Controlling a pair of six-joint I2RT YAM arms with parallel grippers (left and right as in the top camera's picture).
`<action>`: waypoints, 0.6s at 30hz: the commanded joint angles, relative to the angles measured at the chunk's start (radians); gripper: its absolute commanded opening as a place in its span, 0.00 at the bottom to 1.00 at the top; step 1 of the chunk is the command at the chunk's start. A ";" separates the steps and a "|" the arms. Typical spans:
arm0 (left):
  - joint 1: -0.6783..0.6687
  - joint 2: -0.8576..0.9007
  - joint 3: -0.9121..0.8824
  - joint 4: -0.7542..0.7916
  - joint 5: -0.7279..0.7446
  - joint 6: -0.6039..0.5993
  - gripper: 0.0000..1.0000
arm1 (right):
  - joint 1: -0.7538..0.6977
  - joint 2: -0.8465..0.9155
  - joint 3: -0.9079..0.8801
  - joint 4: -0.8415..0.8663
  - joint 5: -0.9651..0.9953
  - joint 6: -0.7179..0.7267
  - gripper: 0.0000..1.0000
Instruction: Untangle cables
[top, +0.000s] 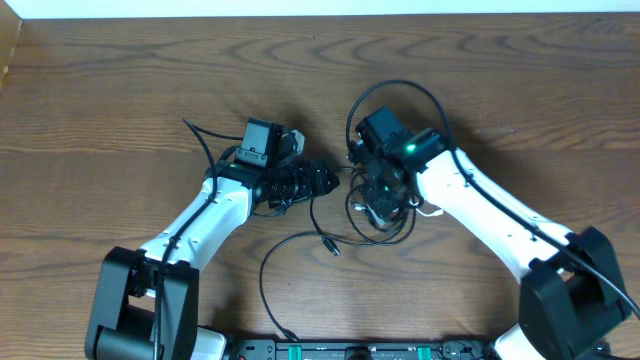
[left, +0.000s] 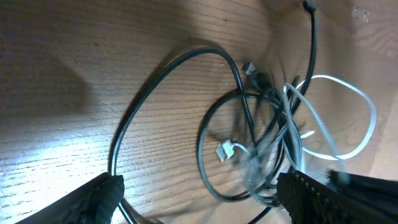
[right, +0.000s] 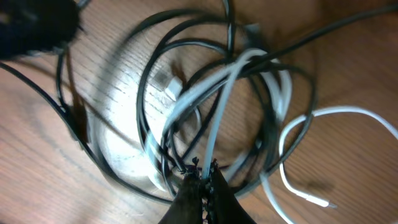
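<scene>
Right pincer is pinched shut on strands of the cables, a loose tangle on the counter between the 2 arms. Left pincer stands wide just beside it. These cords look light, limp and slippery, so a plug end likely offers the surest hold.

No text, brand or number is legible in any view. Any print on the left arm or right arm is too small.

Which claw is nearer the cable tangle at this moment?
Right. The right claw is shut on strands of the tangle. The left claw stands open beside the tangle, on its left.
</scene>
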 joint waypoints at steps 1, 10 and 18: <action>0.002 0.005 -0.003 -0.005 -0.013 -0.008 0.85 | -0.004 -0.036 0.041 -0.042 0.084 0.050 0.01; 0.002 0.005 -0.003 -0.010 -0.013 -0.008 0.85 | -0.006 -0.034 0.039 -0.070 0.470 0.275 0.01; 0.002 0.005 -0.003 -0.013 -0.013 -0.008 0.85 | -0.028 -0.131 0.149 -0.080 0.252 0.238 0.01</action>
